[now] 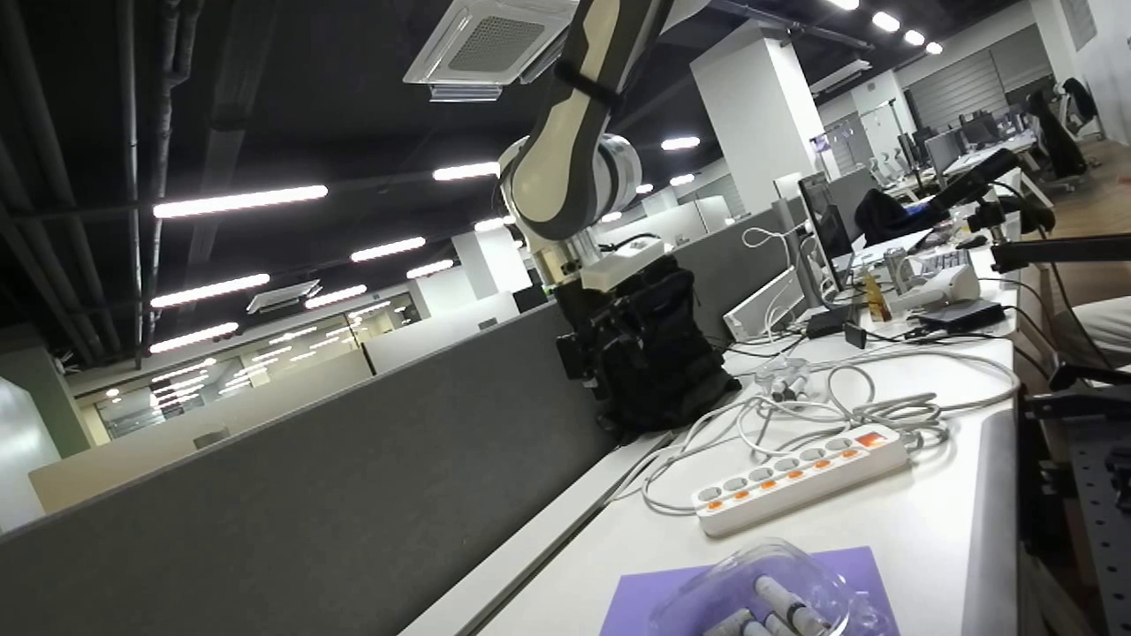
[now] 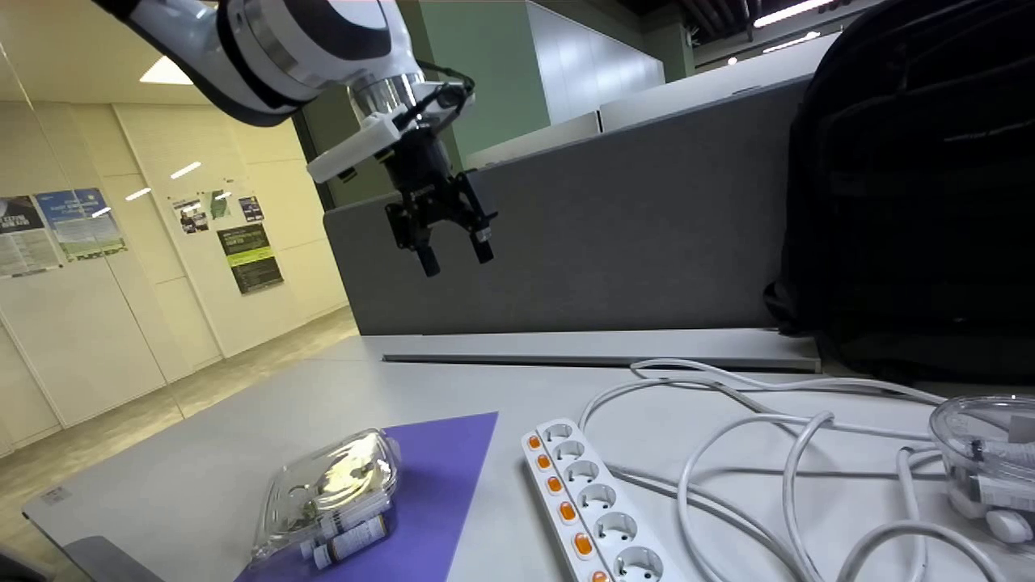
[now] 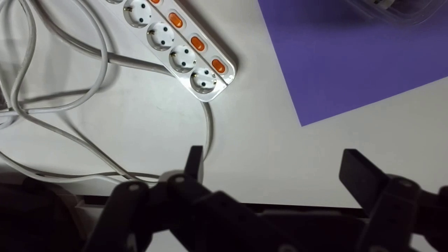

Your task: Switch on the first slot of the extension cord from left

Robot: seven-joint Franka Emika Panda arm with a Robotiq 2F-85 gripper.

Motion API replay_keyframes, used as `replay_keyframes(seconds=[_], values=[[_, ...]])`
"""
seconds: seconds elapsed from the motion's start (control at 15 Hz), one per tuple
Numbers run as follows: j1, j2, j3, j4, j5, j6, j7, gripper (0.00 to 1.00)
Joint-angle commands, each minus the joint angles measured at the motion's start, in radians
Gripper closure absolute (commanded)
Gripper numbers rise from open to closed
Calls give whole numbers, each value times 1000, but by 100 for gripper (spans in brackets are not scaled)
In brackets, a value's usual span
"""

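The white extension cord strip (image 1: 800, 495) lies on the table in both exterior views (image 2: 584, 497) and in the wrist view (image 3: 189, 78). It has a row of round sockets with an orange switch beside each. The end switch nearest the purple sheet (image 2: 534, 442) also shows in the wrist view (image 3: 218, 65). Whether any switch is on, I cannot tell. My gripper (image 2: 457, 255) is open and empty, well above the table and apart from the strip. In the wrist view its fingers (image 3: 273, 154) are wide apart below the strip's end. In an exterior view it blends into the black backpack (image 1: 671, 353).
A purple sheet (image 2: 445, 461) with a clear container (image 2: 323, 493) of markers lies near the strip's end. Looped grey cables (image 3: 66, 133) lie beside the strip. A second clear container (image 2: 982, 461) stands past them. A grey divider (image 2: 631, 234) and the backpack (image 2: 914, 202) line the table's back.
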Motion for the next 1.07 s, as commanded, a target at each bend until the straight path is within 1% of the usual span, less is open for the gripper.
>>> replay_keyframes(seconds=[0.0,0.13,0.27,0.4,0.53,0.6,0.67,0.8,1.0], values=[[10,-1,-9,1,2,-2,-2,0],[11,-4,-8,1,2,-2,-2,0],[16,-2,-9,-12,-26,39,16,0],[9,31,-13,-10,-11,74,5,0],[4,77,-19,3,-1,98,-9,26],[1,102,-22,11,9,112,-16,32],[-1,127,-26,18,21,127,-22,41],[-7,173,-32,33,43,158,-41,54],[-19,235,-34,58,90,207,-77,76]])
